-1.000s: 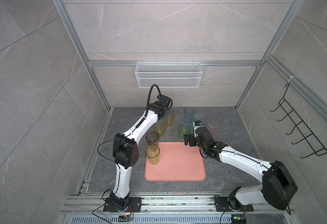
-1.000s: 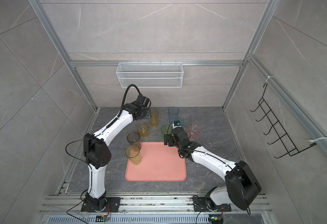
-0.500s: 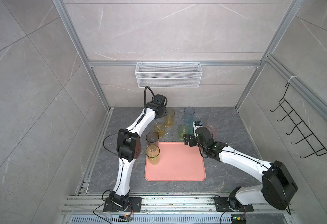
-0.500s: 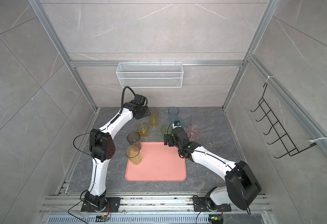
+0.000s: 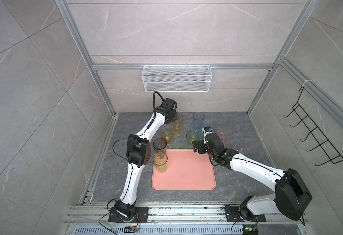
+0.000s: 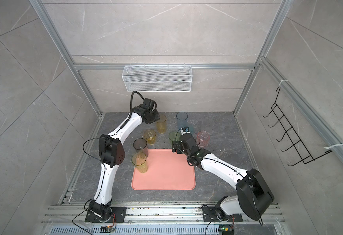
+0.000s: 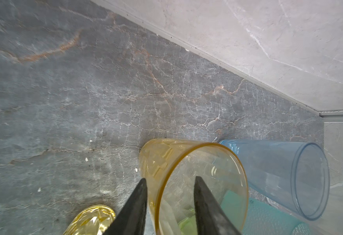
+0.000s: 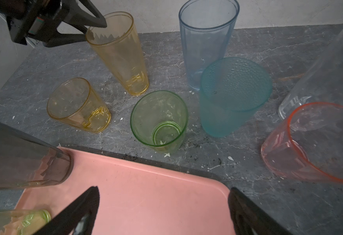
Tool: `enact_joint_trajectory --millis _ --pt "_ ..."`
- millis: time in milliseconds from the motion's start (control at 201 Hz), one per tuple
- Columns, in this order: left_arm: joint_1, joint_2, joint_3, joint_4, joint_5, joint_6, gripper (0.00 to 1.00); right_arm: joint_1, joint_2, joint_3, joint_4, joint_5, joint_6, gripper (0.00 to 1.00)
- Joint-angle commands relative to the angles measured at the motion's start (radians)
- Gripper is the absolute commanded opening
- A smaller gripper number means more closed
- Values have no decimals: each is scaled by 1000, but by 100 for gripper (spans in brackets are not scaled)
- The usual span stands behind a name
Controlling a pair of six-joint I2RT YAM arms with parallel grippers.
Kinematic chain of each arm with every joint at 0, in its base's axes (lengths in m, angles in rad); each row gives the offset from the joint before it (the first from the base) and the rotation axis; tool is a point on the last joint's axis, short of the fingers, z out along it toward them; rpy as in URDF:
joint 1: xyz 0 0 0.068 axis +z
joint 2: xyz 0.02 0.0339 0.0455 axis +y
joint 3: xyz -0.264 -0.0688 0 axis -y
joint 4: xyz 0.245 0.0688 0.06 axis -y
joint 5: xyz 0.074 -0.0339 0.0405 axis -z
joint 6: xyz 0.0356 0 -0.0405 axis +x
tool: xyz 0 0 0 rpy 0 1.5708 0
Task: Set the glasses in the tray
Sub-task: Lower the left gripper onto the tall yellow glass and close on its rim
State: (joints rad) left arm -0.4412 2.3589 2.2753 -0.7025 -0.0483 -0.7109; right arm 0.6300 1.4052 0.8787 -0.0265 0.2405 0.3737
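Note:
My left gripper (image 5: 173, 120) (image 7: 169, 179) straddles the rim of the tall amber glass (image 5: 178, 125) (image 7: 187, 162) near the back wall. One finger is inside and one outside, both with a gap to the glass wall. On the pink tray (image 5: 187, 177) (image 8: 146, 199) stand a smoky grey glass (image 5: 160, 144) and a yellow-green glass (image 5: 160, 162), along its left edge. My right gripper (image 5: 197, 147) (image 8: 164, 189) hangs open and empty over the tray's far right corner. Short amber (image 8: 79, 105), green (image 8: 160, 122), blue (image 8: 207, 40), teal (image 8: 233, 95), pink (image 8: 313, 142) and clear (image 8: 329, 61) glasses stand behind the tray.
A white wire basket (image 5: 176, 78) hangs on the back wall above the glasses. A black hook rack (image 5: 317, 138) is fixed to the right wall. The back wall runs close behind the tall amber and blue glasses.
The left jaws have narrowed around the tall amber glass's rim, and the left wrist has shifted slightly. The right arm has stayed still.

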Motion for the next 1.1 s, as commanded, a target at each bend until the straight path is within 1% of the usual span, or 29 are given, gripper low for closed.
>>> enact_joint_trajectory --millis 0,179,473,747,1091 --pt "7 13 30 0 15 -3 37 7 5 13 -11 13 10 100" --pt "10 19 31 -4 19 0 32 6 10 17 -15 13 10 100" --pt "12 16 35 -6 25 6 18 7 9 21 -20 14 10 100" --pt "13 7 36 -14 21 11 14 7 12 26 -28 16 10 99" --pt "25 -20 24 -13 31 16 5 7 22 35 -37 14 10 100"
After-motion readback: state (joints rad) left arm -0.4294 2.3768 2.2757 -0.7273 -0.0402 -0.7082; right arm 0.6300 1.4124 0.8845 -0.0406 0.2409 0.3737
